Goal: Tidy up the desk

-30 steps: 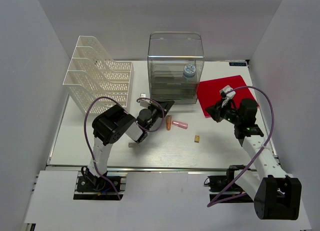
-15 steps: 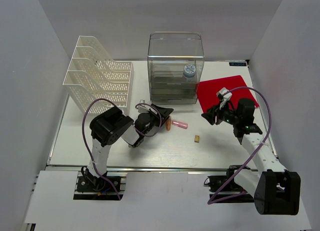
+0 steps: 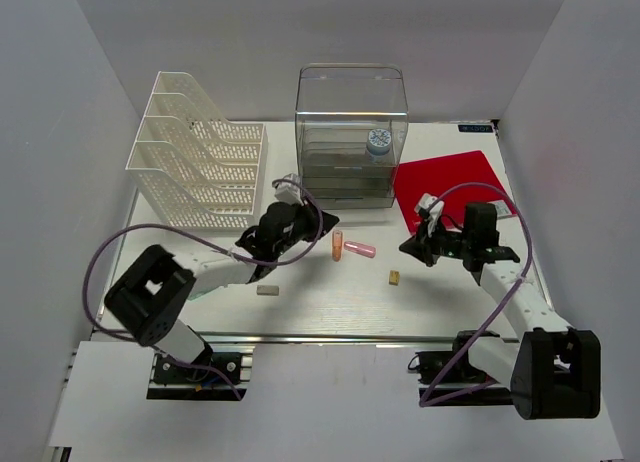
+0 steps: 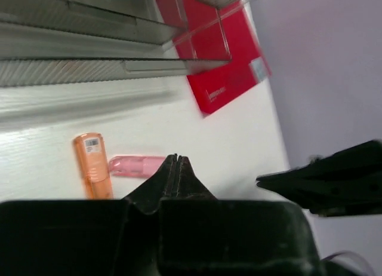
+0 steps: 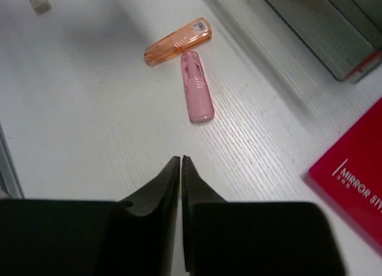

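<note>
A white, faintly grained bench (image 3: pixel 330 297) spans a booth with plain pale walls on 3 sides. The left gripper (image 3: pixel 326 222) and right gripper (image 3: pixel 408 247) both have their jaws clenched on nothing. They point inward at an orange tube (image 3: pixel 338 246) and a pink tube (image 3: pixel 360 250) lying just beside each other. With 2 arms aimed at 1 spot, they may collide, or clenched jaws may shove the tubes away. At the back are a mesh file rack (image 3: pixel 195 167), a clear drawer box (image 3: pixel 350 132) and a red booklet (image 3: pixel 450 182).
</note>
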